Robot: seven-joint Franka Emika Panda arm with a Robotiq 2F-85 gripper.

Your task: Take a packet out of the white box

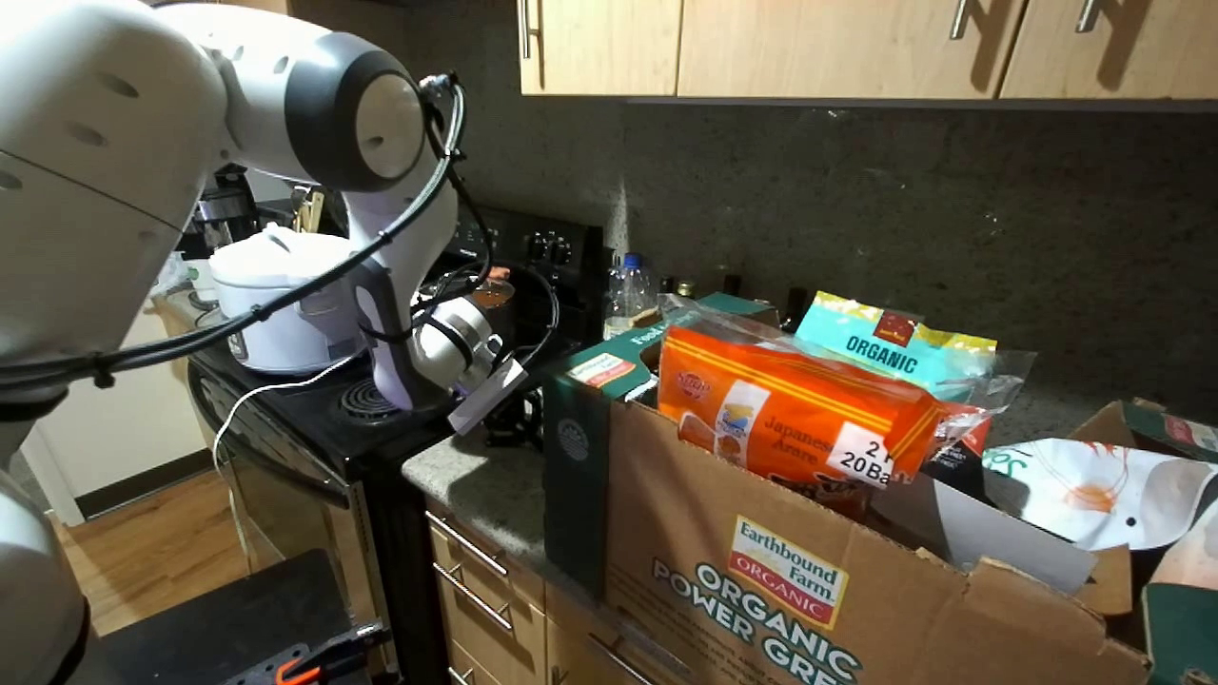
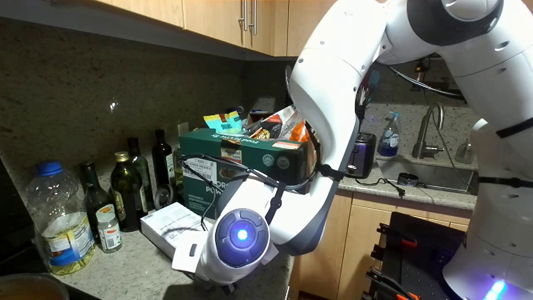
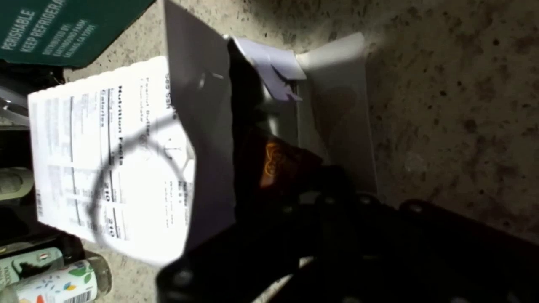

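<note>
The white box (image 3: 139,160) is a printed carton with nutrition facts, lying on the counter with its end flaps spread. It also shows in an exterior view, the white box (image 2: 173,223) partly behind my wrist. Inside its dark opening rests a packet (image 3: 273,162), dark brown with orange lettering. My gripper (image 3: 330,179) reaches into the opening from the lower right, very dark, its jaws together. Its fingertips end right beside the packet's edge. Shadow hides whether any wrapper is pinched. Neither exterior view shows the fingertips clearly.
A big Organic Power Greens carton (image 1: 685,571), full of bagged snacks, stands beside the white box. Oil bottles (image 2: 127,191), a small jar (image 2: 109,233) and a plastic bottle (image 2: 62,225) stand along the wall side. A rice cooker (image 1: 285,295) sits on the stove.
</note>
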